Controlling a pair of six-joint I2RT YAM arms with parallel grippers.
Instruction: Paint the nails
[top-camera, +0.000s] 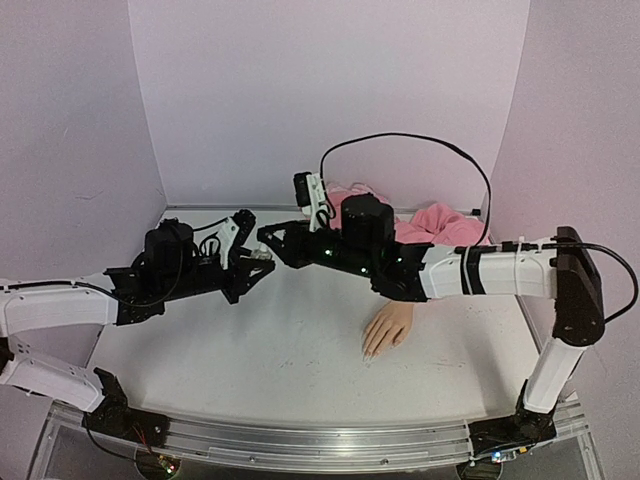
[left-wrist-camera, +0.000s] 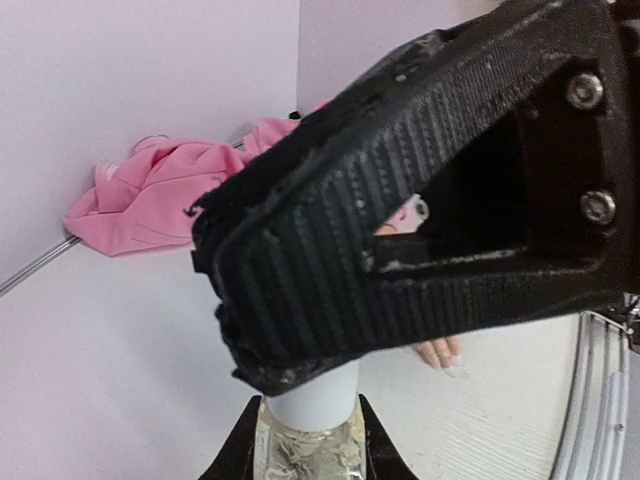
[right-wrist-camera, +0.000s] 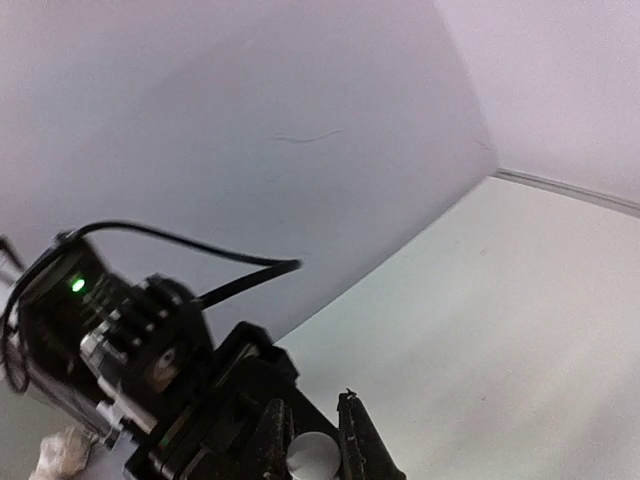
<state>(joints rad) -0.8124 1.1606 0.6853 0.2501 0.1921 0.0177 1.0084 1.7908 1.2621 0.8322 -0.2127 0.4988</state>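
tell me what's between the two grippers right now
A small clear white-capped bottle: left gripper holds its body, right gripper grips its cap. Left wrist view shows it best.

The white table (top-camera: 280, 340) is a flat, lightly scuffed surface enclosed by pale lilac walls (top-camera: 330, 90) on its left, back and right sides, with an aluminium rail (top-camera: 320, 440) running along its near edge. A beige mannequin hand (top-camera: 388, 327) lies palm down on the surface right of centre, fingers pointing toward the near edge and nails (left-wrist-camera: 450, 366) facing up; its wrist is hidden in the top view. A pink hoodie (top-camera: 435, 225) lies bunched on the table at the back right, against the rear wall.
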